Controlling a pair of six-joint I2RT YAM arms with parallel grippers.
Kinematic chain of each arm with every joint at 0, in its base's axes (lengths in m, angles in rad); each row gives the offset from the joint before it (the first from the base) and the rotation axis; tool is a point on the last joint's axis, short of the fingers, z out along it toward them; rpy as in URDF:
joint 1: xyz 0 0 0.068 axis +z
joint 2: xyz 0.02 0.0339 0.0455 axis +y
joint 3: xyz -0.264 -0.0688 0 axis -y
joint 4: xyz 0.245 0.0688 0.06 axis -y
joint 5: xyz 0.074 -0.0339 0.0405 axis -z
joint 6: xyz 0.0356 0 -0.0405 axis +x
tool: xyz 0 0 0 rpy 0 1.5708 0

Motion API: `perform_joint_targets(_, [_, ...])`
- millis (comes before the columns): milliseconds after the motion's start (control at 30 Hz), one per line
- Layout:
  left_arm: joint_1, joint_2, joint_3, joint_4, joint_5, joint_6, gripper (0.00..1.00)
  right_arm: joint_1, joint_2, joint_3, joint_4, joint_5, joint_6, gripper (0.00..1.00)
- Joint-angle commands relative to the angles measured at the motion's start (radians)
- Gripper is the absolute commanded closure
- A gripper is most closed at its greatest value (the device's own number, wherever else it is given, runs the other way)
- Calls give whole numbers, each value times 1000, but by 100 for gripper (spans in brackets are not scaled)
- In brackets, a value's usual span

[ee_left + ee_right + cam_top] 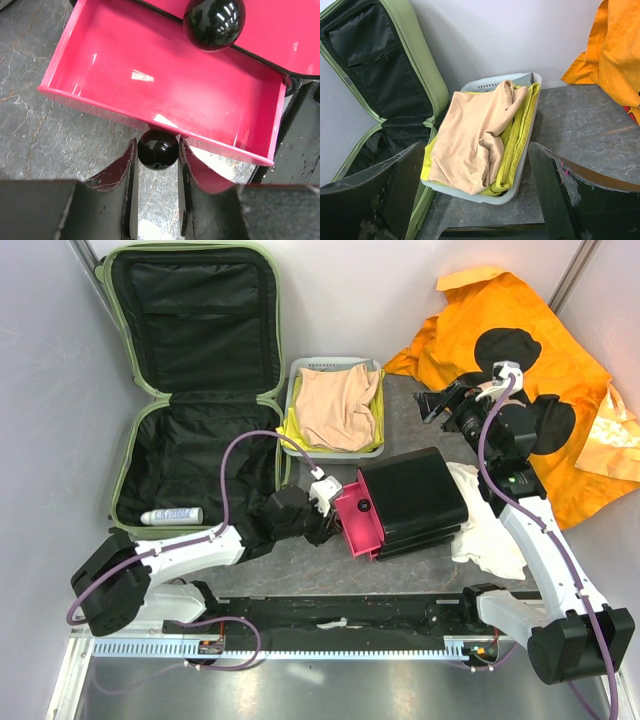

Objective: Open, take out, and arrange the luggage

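The luggage (pixel 195 390) lies open left of the black box (pixel 415 495) (white bottle (pixel 172 515) inside). At the box, the left hand (pixel 158 146) opens around the drawer knob (pixel 158 150); behind it, the right hand (pixel 480 200) gapes. This looks like the arranging step: next, probably fetch the bottle.

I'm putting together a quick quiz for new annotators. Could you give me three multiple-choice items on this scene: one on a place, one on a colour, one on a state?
1. Where in the suitcase does the white tube lie?
A) the lid half
B) the lower half
C) the lid's zip pocket

2. What colour is the top cloth in the basket?
A) beige
B) blue
C) black

3. The pink drawer whose knob sits in the left tool is:
A) shut
B) pulled out and empty
C) pulled out and full

Answers:
1. B, because the tube rests in the half nearer the arms.
2. A, because beige covers a yellow-green cloth.
3. B, because the left wrist view shows its bare pink floor.
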Motion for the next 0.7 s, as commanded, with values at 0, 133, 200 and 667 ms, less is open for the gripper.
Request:
perform_joint_targets(0, [5, -38, 25, -89, -81, -42, 55, -4, 2, -8, 47, -13, 12, 7])
perform_joint_targets(133, [5, -131, 54, -241, -181, -94, 30, -4, -8, -9, 42, 1, 6, 6])
perform_joint_targets(200, [28, -226, 79, -345, -245, -125, 21, -5, -15, -9, 42, 12, 0, 6])
perform_joint_targets(667, [805, -162, 222, -633, -123, -366, 1, -7, 8, -18, 82, -20, 20, 5])
